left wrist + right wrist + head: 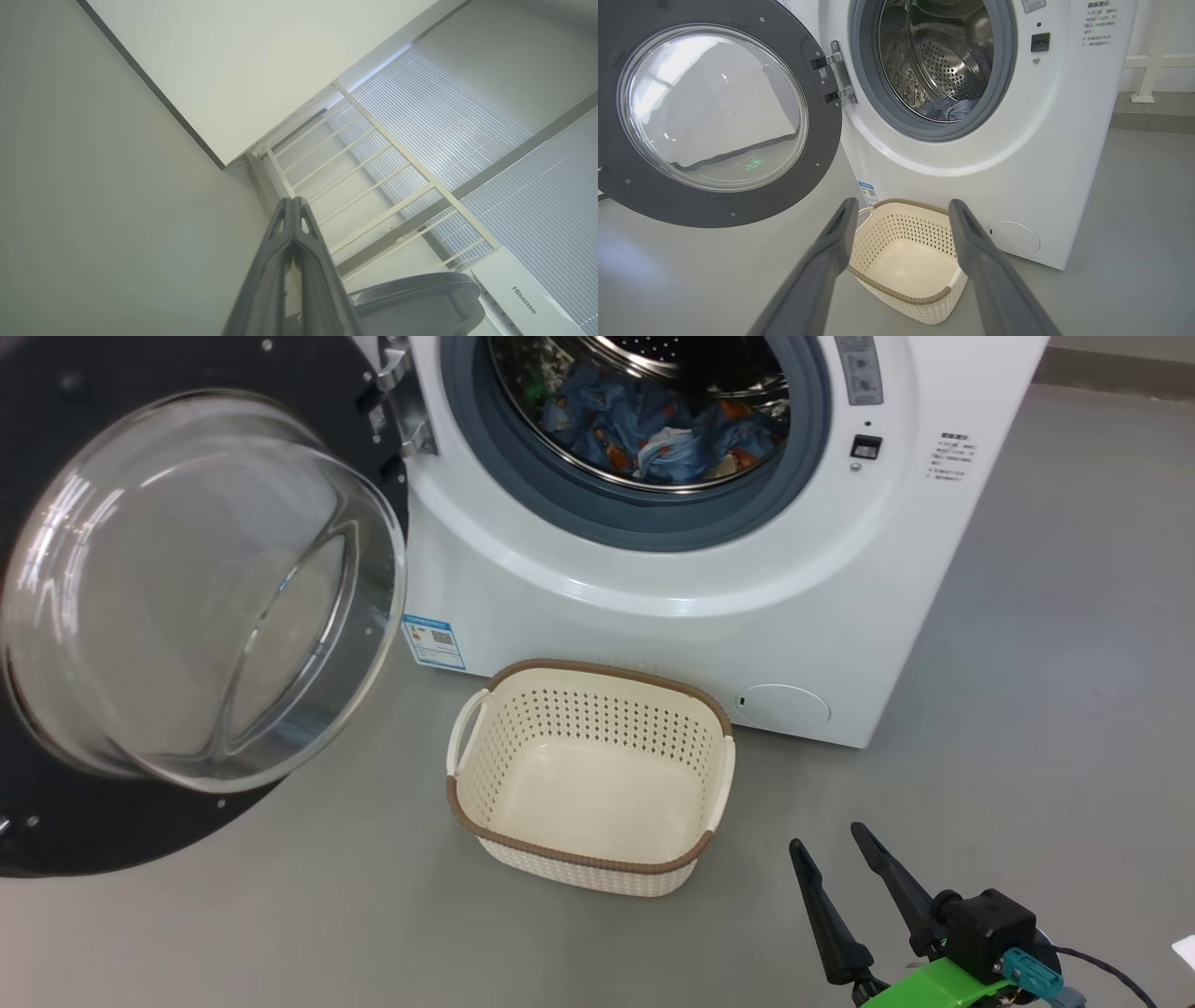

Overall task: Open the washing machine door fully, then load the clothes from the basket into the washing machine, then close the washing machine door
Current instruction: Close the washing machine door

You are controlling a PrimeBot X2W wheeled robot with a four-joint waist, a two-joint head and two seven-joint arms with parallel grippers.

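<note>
Finding the clothes point(653, 429) inside the washing machine point(653, 616), basket point(597, 669) before it, we hold right gripper point(826, 836) released, left gripper point(293, 201) clenched.

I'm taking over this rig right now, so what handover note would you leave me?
Grips: left pincer shut, empty; right pincer open, empty, low to the right of the basket.
Things: clothes inside the washer; basket empty on the floor before it; door swung wide open.
Done: door opened, clothes loaded.
Left: close the door.
</note>
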